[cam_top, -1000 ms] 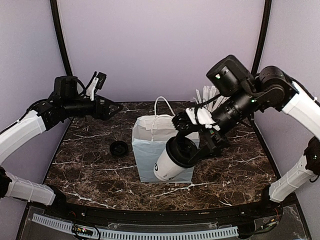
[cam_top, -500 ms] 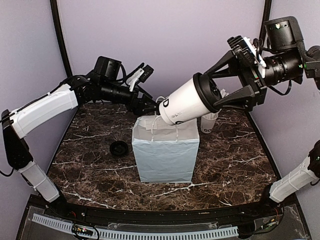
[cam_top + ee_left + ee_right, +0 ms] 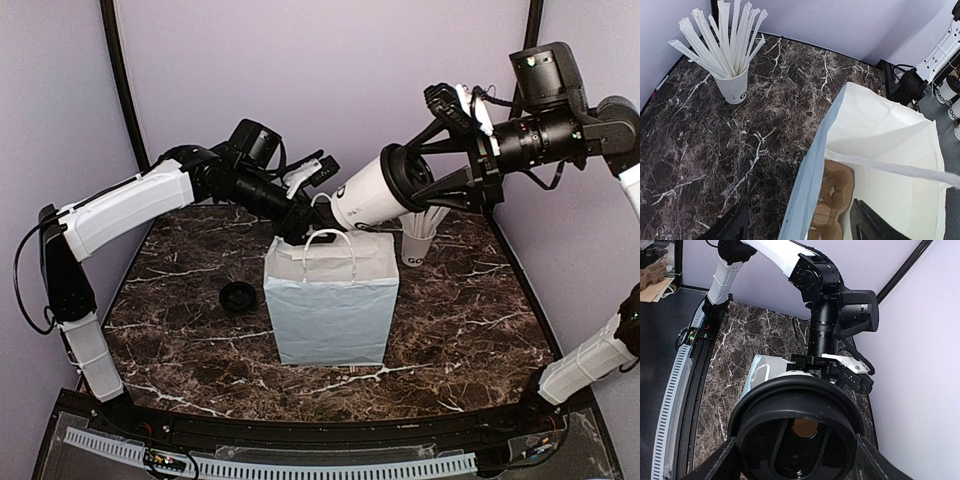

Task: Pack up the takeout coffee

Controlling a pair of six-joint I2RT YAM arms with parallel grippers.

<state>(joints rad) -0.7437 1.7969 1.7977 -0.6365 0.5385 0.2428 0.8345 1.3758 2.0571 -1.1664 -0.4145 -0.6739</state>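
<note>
The takeout coffee (image 3: 362, 200), a white cup with dark letters and a black lid (image 3: 797, 440), hangs tilted above the back of the white paper bag (image 3: 330, 300), its base pointing down-left. My right gripper (image 3: 410, 180) is shut on it at the lid, a finger (image 3: 722, 462) on each side. My left gripper (image 3: 300, 228) is at the bag's back-left rim. In the left wrist view its open jaws (image 3: 800, 227) straddle the bag's wall (image 3: 812, 180), one finger (image 3: 867, 225) inside and one outside. A brown pulp carrier (image 3: 832, 200) lies at the bag's bottom.
A white cup of long white sticks (image 3: 418, 245) stands behind the bag to the right, under the right arm. A loose black lid (image 3: 238, 296) lies on the dark marble table (image 3: 180, 340) left of the bag. The bag's handles (image 3: 330, 238) stand up at its mouth.
The right arm has lifted the cup higher. The left arm has reached further right onto the bag's rim and its jaws have narrowed.
</note>
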